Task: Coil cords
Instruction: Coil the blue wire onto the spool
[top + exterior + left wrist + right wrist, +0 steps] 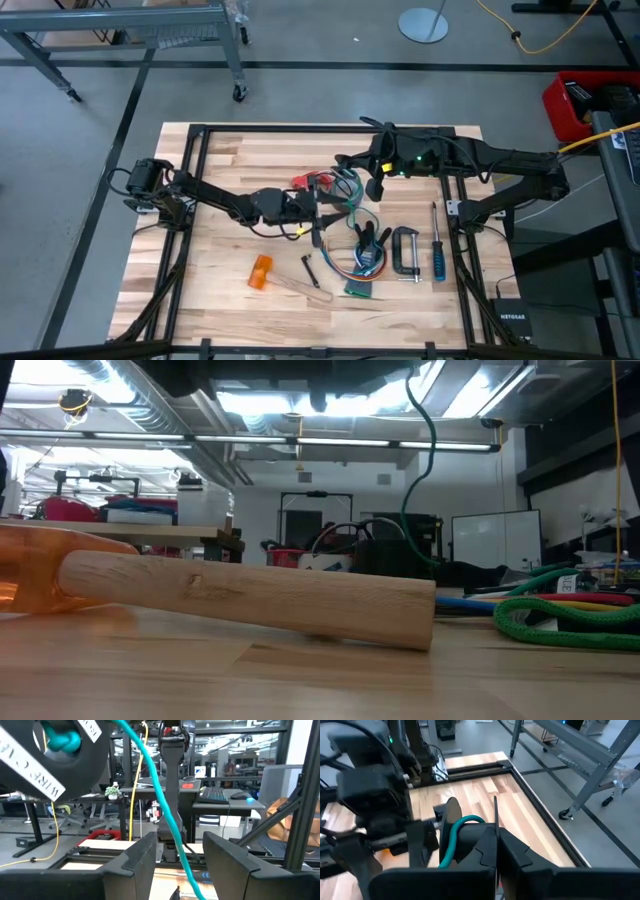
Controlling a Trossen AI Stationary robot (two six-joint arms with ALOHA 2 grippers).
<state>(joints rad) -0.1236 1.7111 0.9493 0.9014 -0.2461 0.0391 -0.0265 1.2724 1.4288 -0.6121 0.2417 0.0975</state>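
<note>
While seen from above, the cords (pixel 345 215) lie tangled mid-table between both arms. Left wrist view: the left gripper (pixel 177 865) stands partly open around a teal cable (pixel 160 805). Right wrist view: the right gripper (pixel 496 851) is clamped shut.

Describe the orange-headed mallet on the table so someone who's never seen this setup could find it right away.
Start at the wooden table and go to its near edge on the left arm's side, in front of the tangle of cords. There lies the mallet, flat on the boards, right beside a small black tool. It alone has a translucent orange head and a pale wooden handle; the C-clamp and screwdriver nearby are metal.
</note>
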